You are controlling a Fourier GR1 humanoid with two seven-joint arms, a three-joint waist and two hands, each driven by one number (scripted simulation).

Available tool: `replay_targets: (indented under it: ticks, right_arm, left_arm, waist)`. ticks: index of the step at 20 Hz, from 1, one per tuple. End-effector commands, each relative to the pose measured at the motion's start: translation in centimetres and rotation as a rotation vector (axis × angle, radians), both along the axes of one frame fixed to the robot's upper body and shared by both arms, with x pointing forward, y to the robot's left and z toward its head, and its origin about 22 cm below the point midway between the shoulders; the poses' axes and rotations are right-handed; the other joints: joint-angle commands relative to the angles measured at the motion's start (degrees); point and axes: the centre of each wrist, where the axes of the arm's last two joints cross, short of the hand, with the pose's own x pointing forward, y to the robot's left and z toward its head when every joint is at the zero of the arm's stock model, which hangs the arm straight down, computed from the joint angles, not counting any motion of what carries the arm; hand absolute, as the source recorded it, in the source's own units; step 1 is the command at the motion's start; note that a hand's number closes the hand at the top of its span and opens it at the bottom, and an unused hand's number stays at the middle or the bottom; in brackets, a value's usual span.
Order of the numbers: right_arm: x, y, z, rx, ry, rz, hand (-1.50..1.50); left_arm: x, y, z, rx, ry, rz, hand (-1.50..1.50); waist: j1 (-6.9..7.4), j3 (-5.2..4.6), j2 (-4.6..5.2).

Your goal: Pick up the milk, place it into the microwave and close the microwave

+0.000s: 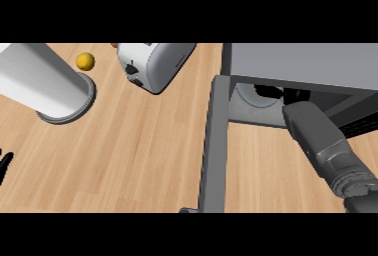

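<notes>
The grey microwave (310, 62) stands at the upper right, and its door (212, 150) is swung open toward me, seen edge-on. My right forearm reaches up into the cavity, and the black right hand (272, 92) sits inside over the pale turntable (251, 102), partly hidden under the microwave's top. No milk shows anywhere in the head view; I cannot tell whether it is behind the hand. Only the straight fingertips of my left hand (4, 166) show, resting at the left edge.
A white toaster (156, 62) stands just left of the microwave. Further left a yellow lemon (86, 61) lies beside a tall white cylinder (33, 77) on a grey round base (77, 107). Bare wooden counter (125, 165) spreads left of the open door.
</notes>
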Motion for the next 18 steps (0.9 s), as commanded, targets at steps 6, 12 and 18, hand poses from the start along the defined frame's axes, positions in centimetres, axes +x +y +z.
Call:
replay_targets:
  ticks: [6,12,18]
  right_arm:
    - [0.2,1.6,0.0,-0.056,-0.029,-0.01,-1.5]
    - [0.5,1.6,0.5,-0.081,-0.041,0.024,-1.5]
    - [0.4,2.9,0.3,-0.071,-0.016,0.058,-1.5]
  left_arm:
    - [1.1,-0.1,0.0,-0.003,-0.003,-0.005,-1.5]
    - [1.2,1.2,-0.6,0.017,-0.003,-0.002,-1.5]
    - [2.1,0.2,-0.8,0.018,0.007,-0.031,-1.5]
  waist:
    - [0.89,0.08,0.24]
    - [0.9,-0.04,0.2]
    - [0.0,-0.01,0.02]
